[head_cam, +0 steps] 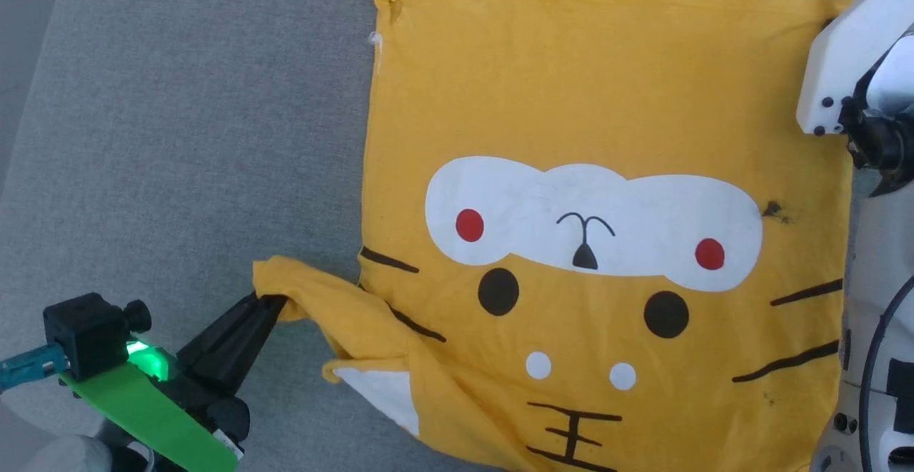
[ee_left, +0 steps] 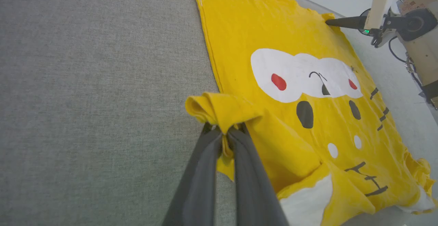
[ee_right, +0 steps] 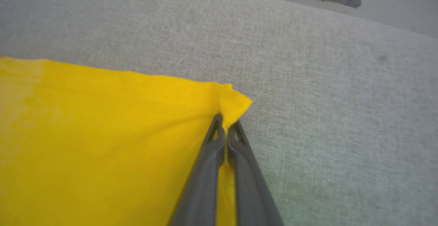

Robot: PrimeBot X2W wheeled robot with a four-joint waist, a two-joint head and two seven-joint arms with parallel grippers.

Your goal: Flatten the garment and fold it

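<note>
T-shirt (head_cam: 593,101) lies print-up, mostly flat, on grey mat (head_cam: 178,136). Left gripper (head_cam: 270,302): jaws pinched tight on the bunched sleeve at the shirt's left edge. Right gripper (ee_right: 225,121): jaws pinched tight on the shirt's far right hem corner.

Judgement: draw the sleeve straight outward from the shirt, low, using the held corner as anchor, so the folds clear.

Shirt's near end is cut off in the head view. The sleeve at its right edge looks crumpled, shape unclear.
</note>
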